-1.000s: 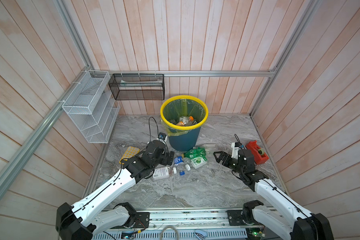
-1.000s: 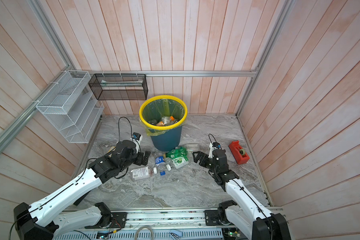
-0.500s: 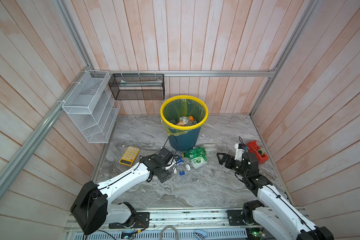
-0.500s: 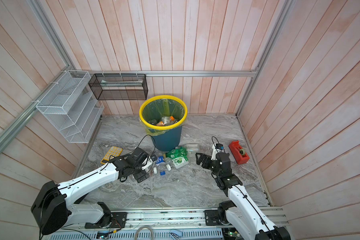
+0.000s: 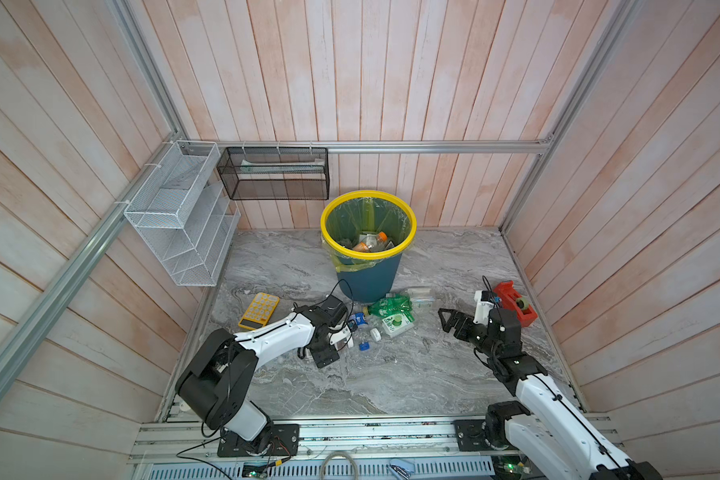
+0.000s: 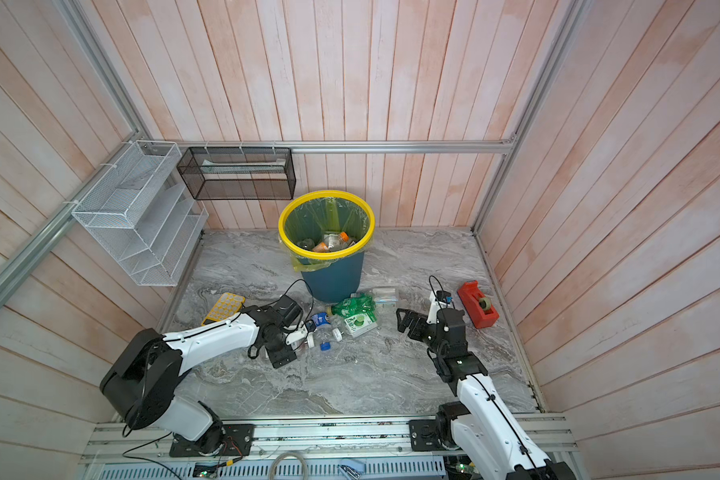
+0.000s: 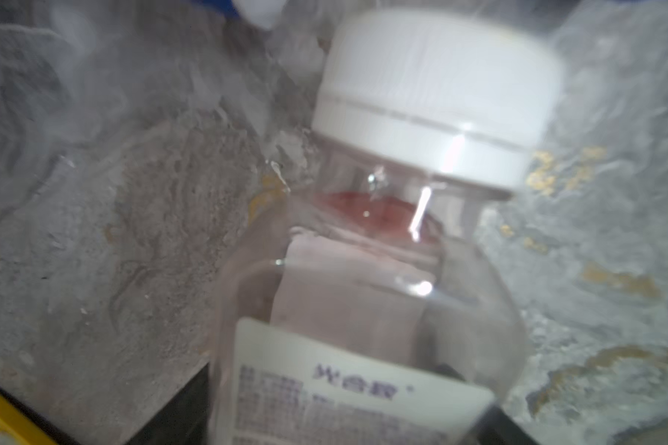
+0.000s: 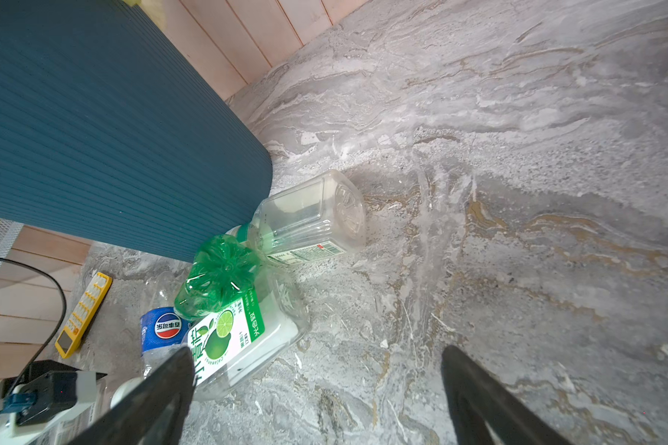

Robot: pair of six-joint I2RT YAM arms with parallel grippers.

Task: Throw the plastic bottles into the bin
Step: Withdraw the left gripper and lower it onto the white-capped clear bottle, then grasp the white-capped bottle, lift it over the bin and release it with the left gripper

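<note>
L pincer (image 5: 335,347) sits round the white-cap bottle (image 7: 363,300), can't tell if tight. Squeeze its body, not cap, b4 lifting to the bin (image 5: 368,279). R pincer (image 8: 317,348): wide open.

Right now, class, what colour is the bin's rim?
Bright yellow; the bin's rim shows best in a top view.

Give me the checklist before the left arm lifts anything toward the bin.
1. White-capped bottle lies between the jaws of the left gripper: ok.
2. Grip on it closed firmly: cannot tell.
3. Blue-labelled bottle beside it clear of that grip: cannot tell.
4. Bin upright, mouth unobstructed: ok.
5. Right gripper open and well apart from the left gripper: ok.
</note>
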